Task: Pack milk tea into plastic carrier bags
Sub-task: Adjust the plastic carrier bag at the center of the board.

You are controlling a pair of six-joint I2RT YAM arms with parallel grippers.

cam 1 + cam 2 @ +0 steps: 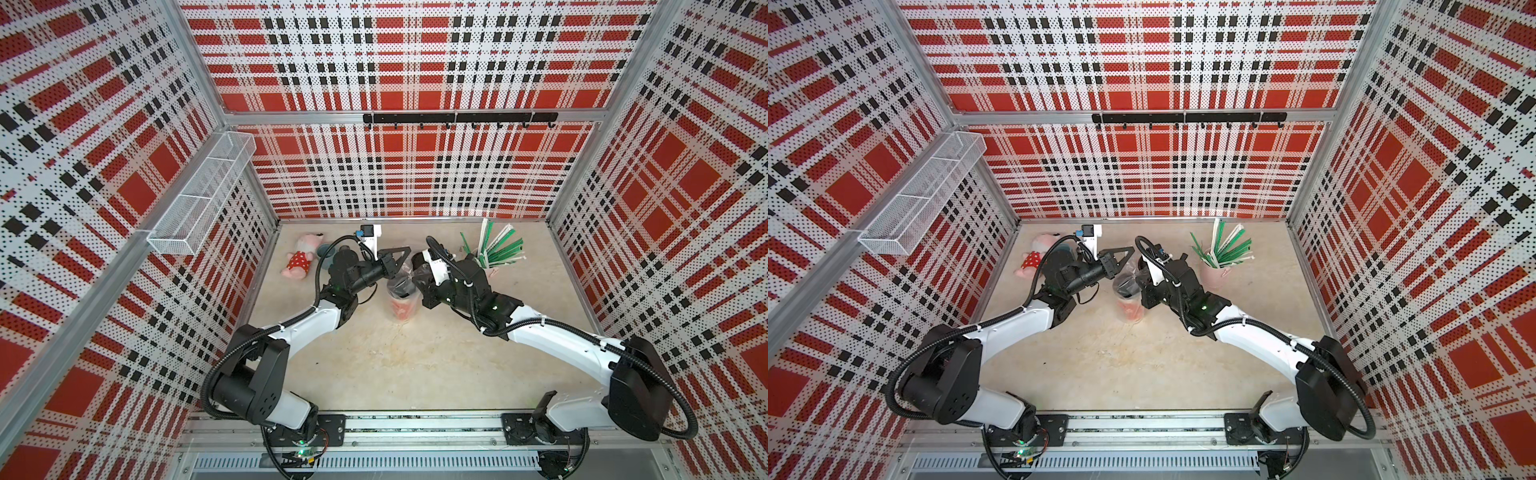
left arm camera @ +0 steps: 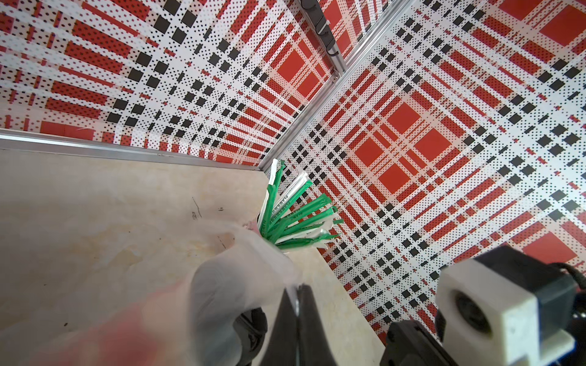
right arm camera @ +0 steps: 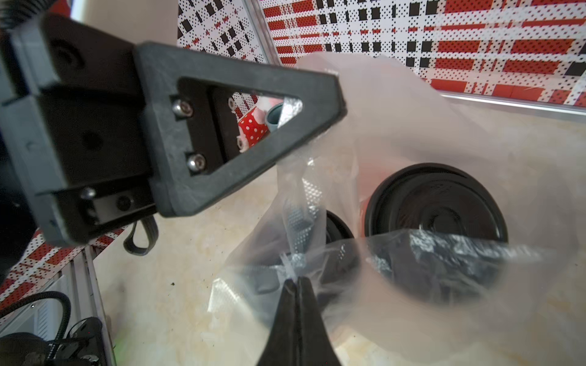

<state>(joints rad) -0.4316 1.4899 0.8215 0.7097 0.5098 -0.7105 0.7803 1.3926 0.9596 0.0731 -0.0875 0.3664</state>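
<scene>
Found the tall red paper milk tea cup with black dome lid upright near the middle of the pale beige table, already sheathed in a thin, crinkly, transparent plastic carrier bag. Saw its red print only hazily through the film. Noted the left gripper at twelve o'clock of the cup and the right gripper at about one o'clock, both pinched tight on bag film up by the handles. Judged bagging nearly done; next, probably, called for gathering the handles and drawing upward without tipping the cup. Noted the pink cup of green-wrapped straws at two o'clock, well apart.

Red milk tea cup, black lid, seemingly colourless bag.
</scene>
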